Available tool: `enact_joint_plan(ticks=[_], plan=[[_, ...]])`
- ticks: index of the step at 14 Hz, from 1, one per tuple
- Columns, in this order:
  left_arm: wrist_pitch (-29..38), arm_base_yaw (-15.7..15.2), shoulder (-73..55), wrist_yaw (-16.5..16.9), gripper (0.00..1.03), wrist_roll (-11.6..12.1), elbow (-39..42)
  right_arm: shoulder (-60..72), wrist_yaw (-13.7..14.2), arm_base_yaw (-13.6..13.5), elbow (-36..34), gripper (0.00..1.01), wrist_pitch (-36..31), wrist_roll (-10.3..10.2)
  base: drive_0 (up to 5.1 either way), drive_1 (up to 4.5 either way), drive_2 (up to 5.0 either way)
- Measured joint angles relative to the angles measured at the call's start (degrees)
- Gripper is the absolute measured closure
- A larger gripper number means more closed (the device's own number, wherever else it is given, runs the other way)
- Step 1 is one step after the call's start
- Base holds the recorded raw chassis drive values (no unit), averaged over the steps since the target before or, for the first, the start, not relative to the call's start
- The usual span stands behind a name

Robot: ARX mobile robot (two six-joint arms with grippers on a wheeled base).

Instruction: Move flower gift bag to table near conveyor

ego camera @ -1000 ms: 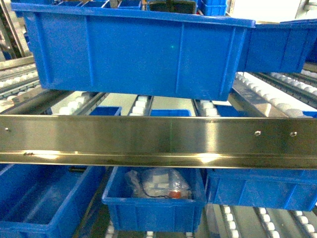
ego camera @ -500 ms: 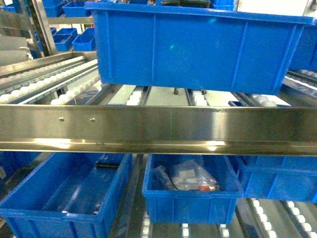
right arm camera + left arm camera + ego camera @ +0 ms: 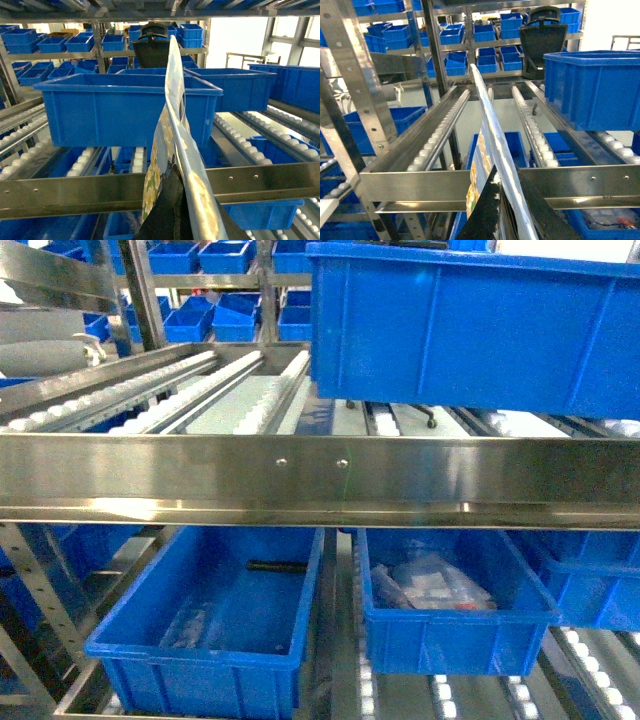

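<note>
- Both my wrist cameras show the flowered gift bag (image 3: pixel 172 150), clamped edge-on by the left claw (image 3: pixel 492 210) and right claw (image 3: pixel 170 210).
- My head camera shows only the conveyor (image 3: pixel 200 390) and blue bins (image 3: pixel 470 330).

the bins (image 3: pixel 470 325) are bright blue, also the far ones on the shelves (image 3: pixel 487 37). the conveyor (image 3: pixel 320 480) is shiny silver steel with small white rollers (image 3: pixel 437 137). the bag (image 3: pixel 170 165) is glossy pale blue with a pattern of cream and yellow flowers. the tool (image 3: pixel 165 215) under it looks black.
</note>
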State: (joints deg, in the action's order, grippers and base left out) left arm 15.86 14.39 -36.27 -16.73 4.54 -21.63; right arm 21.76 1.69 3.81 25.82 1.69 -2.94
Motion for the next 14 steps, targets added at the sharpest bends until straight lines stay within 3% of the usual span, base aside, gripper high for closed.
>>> enact_joint_plan(ticks=[14], plan=[[0.02,0.02,0.02,0.02,0.99,0.0,0.0,-0.04,0.0,0.0,0.0,0.99,0.04,0.0,-4.7,0.91,3.8]])
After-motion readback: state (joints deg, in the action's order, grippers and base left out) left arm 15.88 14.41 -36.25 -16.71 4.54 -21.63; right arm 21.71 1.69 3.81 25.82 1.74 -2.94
